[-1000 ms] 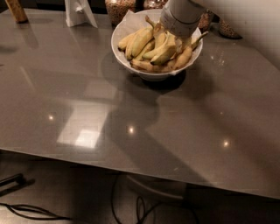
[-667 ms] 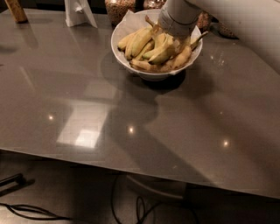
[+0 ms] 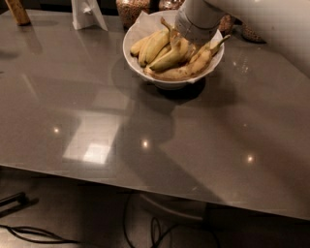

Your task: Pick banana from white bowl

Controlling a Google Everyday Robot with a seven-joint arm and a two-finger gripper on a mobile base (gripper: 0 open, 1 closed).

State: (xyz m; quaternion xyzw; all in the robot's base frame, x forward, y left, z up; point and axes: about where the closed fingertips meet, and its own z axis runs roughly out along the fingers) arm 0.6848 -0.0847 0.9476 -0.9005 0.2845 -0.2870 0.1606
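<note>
The white bowl [image 3: 164,80] stands on the grey table toward the back, with white paper at its rim. It holds several yellow bananas [image 3: 167,58], some with brown marks. My gripper [image 3: 183,42] reaches down from the upper right into the bowl's back right part, right among the bananas. Its white wrist [image 3: 198,19] covers the tips and the bananas beneath it.
The grey glossy table [image 3: 121,135] stretches to a front edge near the bottom. A white stand [image 3: 86,14] and glass jars of grain [image 3: 131,9] are behind the bowl. A brown bottle [image 3: 18,12] stands at the far left. Cables lie on the floor below.
</note>
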